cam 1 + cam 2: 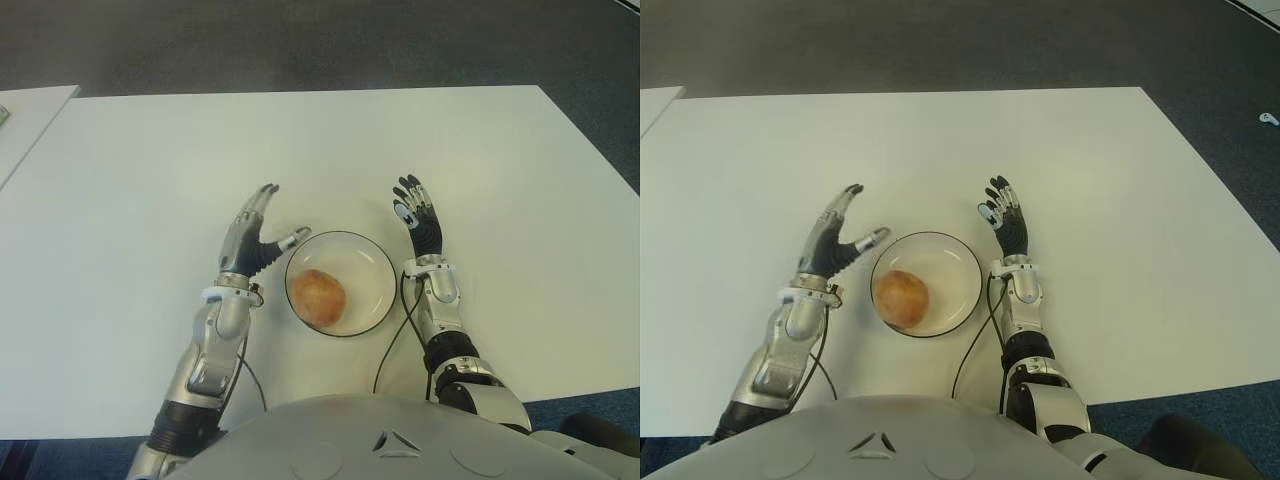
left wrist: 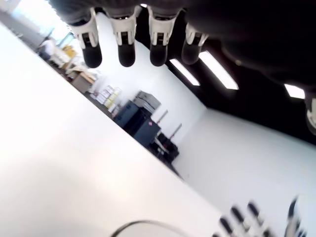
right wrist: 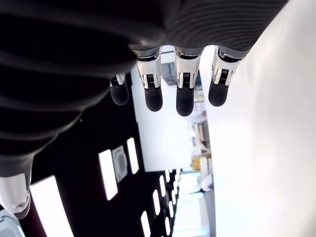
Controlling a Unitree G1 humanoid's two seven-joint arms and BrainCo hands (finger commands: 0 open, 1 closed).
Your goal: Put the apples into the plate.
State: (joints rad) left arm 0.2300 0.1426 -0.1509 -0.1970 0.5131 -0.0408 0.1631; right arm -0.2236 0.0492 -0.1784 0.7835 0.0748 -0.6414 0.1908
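One reddish-yellow apple (image 1: 318, 296) lies inside the white plate (image 1: 368, 262) with a dark rim, near the table's front edge. My left hand (image 1: 254, 232) is just left of the plate, fingers spread and thumb pointing toward the rim, holding nothing. Just right of the plate is my right hand (image 1: 417, 217), fingers extended and empty. In the left wrist view the straight fingertips (image 2: 125, 53) show above the white table, with the plate's rim (image 2: 143, 224) at the edge. The right wrist view shows straight fingertips (image 3: 183, 101) with nothing between them.
The white table (image 1: 300, 150) spreads wide ahead of both hands. A second white surface (image 1: 25, 115) shows at the far left. Dark carpet (image 1: 330, 40) lies beyond the table's far edge. A black cable (image 1: 392, 345) runs from my right wrist toward the front edge.
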